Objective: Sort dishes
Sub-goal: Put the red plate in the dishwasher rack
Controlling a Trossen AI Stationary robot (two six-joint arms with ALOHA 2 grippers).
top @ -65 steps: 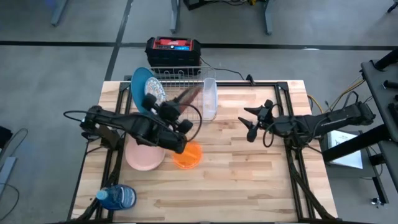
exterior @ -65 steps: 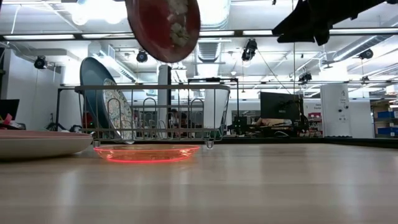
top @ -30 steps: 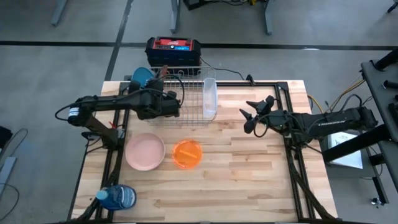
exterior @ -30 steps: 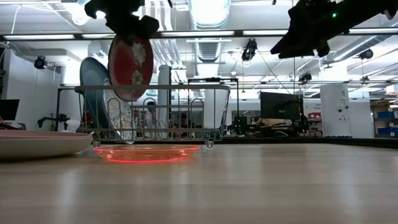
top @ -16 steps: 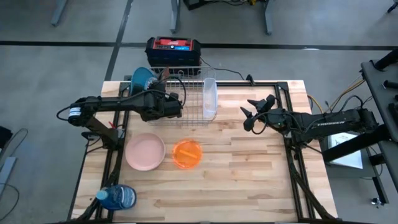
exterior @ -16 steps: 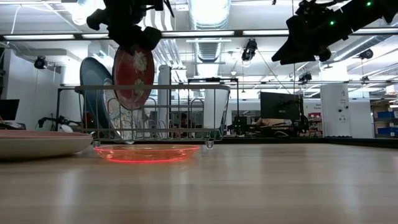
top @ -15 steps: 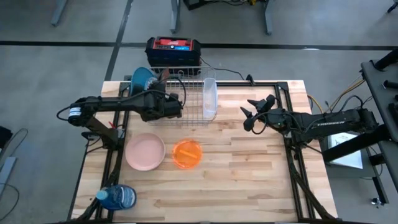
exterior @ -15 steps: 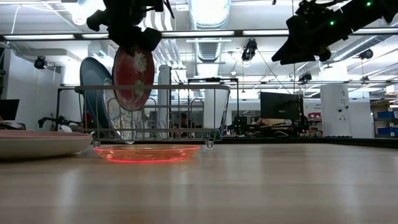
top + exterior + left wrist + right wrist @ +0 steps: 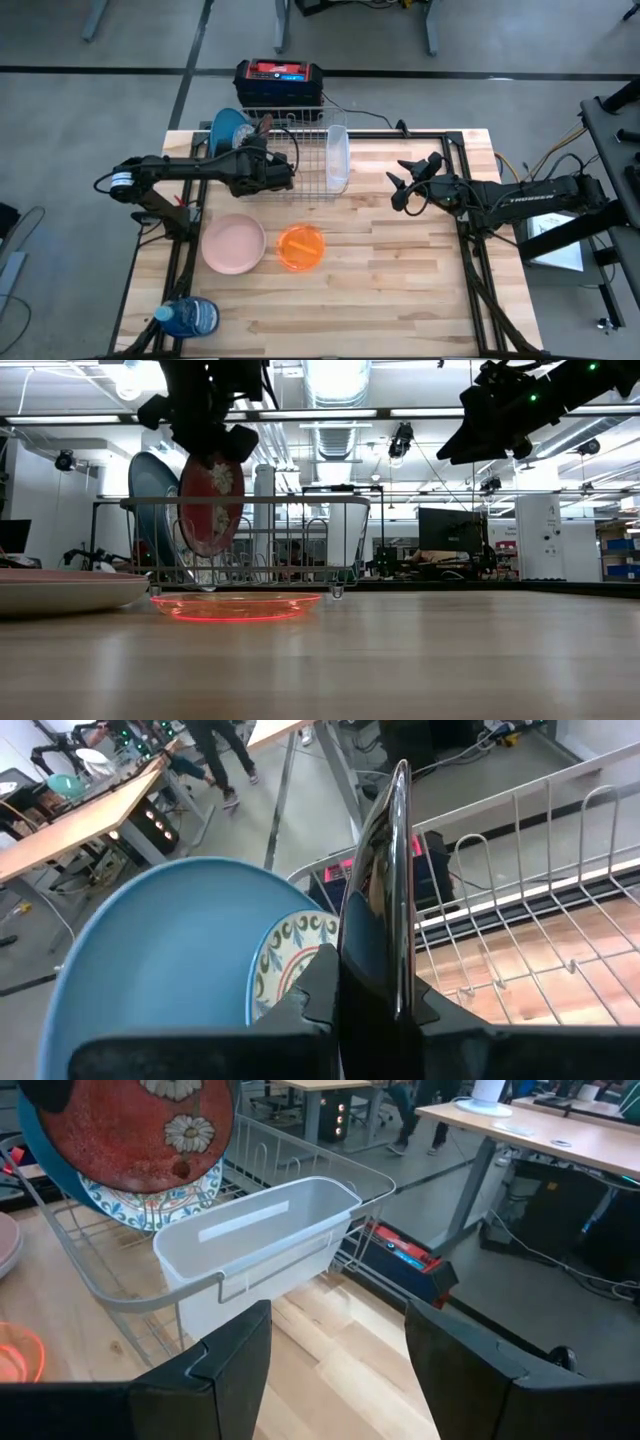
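Note:
My left gripper (image 9: pixel 205 422) is over the wire dish rack (image 9: pixel 305 150) at the table's far left, shut on a red plate with white flowers (image 9: pixel 210 500). That plate shows edge-on in the left wrist view (image 9: pixel 385 870). A large blue plate (image 9: pixel 150 950) and a teal-white patterned plate (image 9: pixel 290 945) stand on edge in the rack, to the red plate's left. The pink dish (image 9: pixel 233 243) and the orange bowl (image 9: pixel 300 247) rest on the table nearer me. My right gripper (image 9: pixel 405 185) hangs open to the right of the rack, touching nothing. My left gripper pinches the red plate by its upper rim (image 9: pixel 372 955), one finger (image 9: pixel 310 990) on each face. The fingers point mostly level toward the far side, tilted a little down. The plate hangs upright on edge below them, its lower half inside the rack; whether its lower edge touches the wires, I cannot tell.
A clear plastic container (image 9: pixel 250 1245) hangs on the rack's right end. A blue water bottle (image 9: pixel 190 317) lies at the near left corner. A red-and-black box (image 9: pixel 278 80) sits beyond the far edge. Bare wood fills the table's middle and right.
My left gripper has gone down over the rack, staying shut. The red plate has come down with it, from mostly above the rack's top rail to hanging partly behind it, beside the patterned plate, and stays upright on edge.

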